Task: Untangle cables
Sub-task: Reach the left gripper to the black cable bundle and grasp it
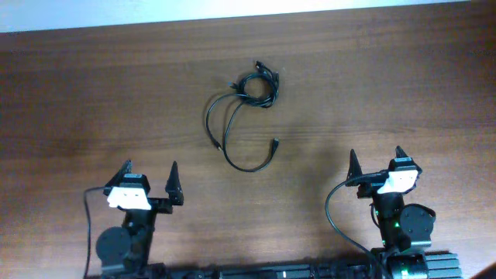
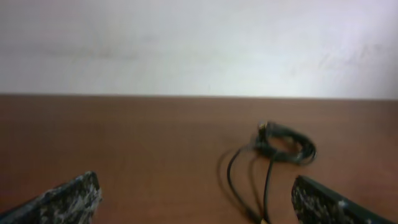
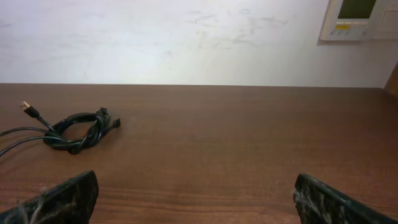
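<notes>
The black cables (image 1: 246, 108) lie tangled on the brown table, with a coiled bundle at the far end and loose loops trailing toward me. They show in the left wrist view (image 2: 283, 149) ahead to the right and in the right wrist view (image 3: 78, 132) at far left. My left gripper (image 1: 149, 175) is open and empty, near the front left, well short of the cables. My right gripper (image 1: 375, 159) is open and empty at the front right, apart from the cables.
The wooden table (image 1: 403, 77) runs back to a white wall (image 3: 186, 37). A white wall panel (image 3: 360, 18) hangs at upper right in the right wrist view. Thicker black robot wires (image 1: 333, 213) loop near the right arm base.
</notes>
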`<state>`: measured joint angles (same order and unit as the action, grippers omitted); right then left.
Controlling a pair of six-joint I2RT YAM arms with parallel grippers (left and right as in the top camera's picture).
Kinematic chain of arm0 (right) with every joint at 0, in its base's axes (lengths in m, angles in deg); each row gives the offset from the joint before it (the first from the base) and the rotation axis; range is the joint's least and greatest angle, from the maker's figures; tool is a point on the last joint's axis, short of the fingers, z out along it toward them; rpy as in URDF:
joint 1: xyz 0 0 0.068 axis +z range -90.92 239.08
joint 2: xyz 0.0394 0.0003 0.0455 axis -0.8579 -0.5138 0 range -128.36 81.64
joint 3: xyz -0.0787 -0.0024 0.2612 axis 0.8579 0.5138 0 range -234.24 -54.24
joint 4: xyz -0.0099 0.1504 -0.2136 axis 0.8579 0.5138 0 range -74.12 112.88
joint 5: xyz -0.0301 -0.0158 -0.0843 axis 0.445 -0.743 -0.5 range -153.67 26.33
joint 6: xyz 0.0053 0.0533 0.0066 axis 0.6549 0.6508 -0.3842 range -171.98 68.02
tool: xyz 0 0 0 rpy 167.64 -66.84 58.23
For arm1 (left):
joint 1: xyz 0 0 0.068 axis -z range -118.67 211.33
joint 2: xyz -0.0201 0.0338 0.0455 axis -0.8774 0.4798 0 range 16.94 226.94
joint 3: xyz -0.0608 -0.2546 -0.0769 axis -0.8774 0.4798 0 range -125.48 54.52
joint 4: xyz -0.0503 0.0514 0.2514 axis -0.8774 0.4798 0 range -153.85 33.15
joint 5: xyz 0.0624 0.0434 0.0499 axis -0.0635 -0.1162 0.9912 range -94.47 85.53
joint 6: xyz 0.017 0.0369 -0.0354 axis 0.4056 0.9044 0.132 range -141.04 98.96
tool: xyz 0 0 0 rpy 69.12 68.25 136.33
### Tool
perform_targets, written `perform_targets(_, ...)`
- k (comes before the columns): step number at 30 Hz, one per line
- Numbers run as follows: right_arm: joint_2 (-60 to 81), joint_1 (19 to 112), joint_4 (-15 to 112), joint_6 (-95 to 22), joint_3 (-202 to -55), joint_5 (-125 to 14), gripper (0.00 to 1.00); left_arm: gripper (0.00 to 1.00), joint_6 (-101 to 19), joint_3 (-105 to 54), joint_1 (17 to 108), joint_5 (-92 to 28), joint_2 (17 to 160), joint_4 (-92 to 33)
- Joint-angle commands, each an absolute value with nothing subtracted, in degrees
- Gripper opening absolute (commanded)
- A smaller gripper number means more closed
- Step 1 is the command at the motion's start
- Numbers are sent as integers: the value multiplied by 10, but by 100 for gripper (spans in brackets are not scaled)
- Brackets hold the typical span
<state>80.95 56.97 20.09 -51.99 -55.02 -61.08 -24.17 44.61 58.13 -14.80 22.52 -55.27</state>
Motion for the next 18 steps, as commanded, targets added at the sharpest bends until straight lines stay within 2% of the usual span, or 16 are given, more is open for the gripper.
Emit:
perform_targets(1, 812, 568, 201, -522, -546, -609, 99, 98, -253, 340, 578, -157, 307, -522)
perform_targets(6, 812, 568, 201, -522, -546, -609, 99, 98, -195, 195, 579, -232, 508, -496)
perform_targets(9, 812, 568, 201, -522, -546, -609, 99, 99, -173, 104, 590, -234, 625, -450)
perform_targets(14, 812, 568, 201, -522, -546, -609, 99, 99, -109, -63, 673, -234, 847, -391)
perform_targets(18, 812, 568, 201, -522, -546, -609, 99, 99, 21, -135, 737, -233, 969, -403)
